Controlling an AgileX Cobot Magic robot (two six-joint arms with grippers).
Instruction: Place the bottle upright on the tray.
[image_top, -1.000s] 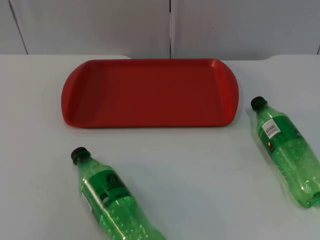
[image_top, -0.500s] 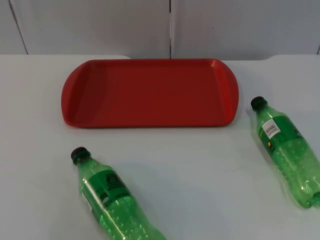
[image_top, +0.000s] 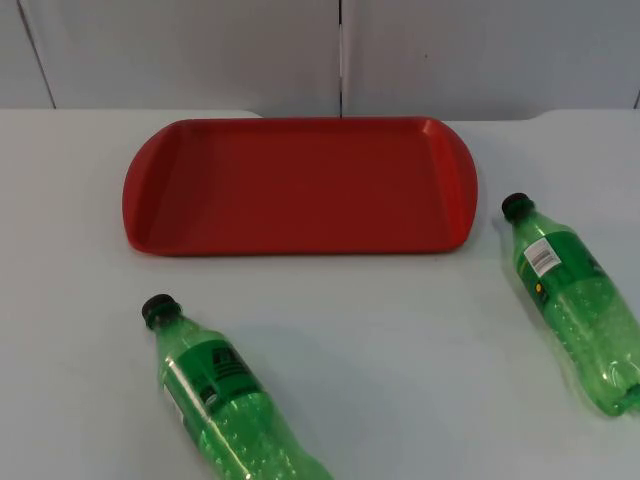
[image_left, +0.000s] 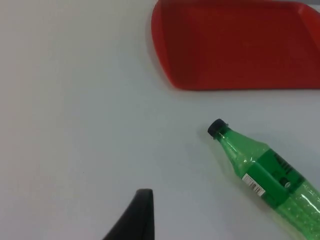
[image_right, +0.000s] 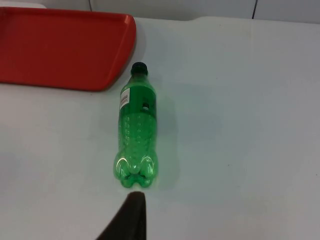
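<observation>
An empty red tray (image_top: 300, 185) lies flat at the back middle of the white table. Two green plastic bottles with black caps lie on their sides in front of it. The left bottle (image_top: 215, 390) is near the front edge, cap pointing back-left. The right bottle (image_top: 570, 295) lies off the tray's right end, cap toward the tray. My left gripper (image_left: 141, 212) hovers over bare table, apart from the left bottle (image_left: 265, 170) and the tray (image_left: 235, 50). My right gripper (image_right: 132, 215) hovers high in front of the base of the right bottle (image_right: 136, 125), with the tray (image_right: 65, 45) beyond.
The grey partition wall (image_top: 340, 50) closes the table's far side behind the tray. Bare white table top (image_top: 400, 330) stretches between the two bottles and in front of the tray.
</observation>
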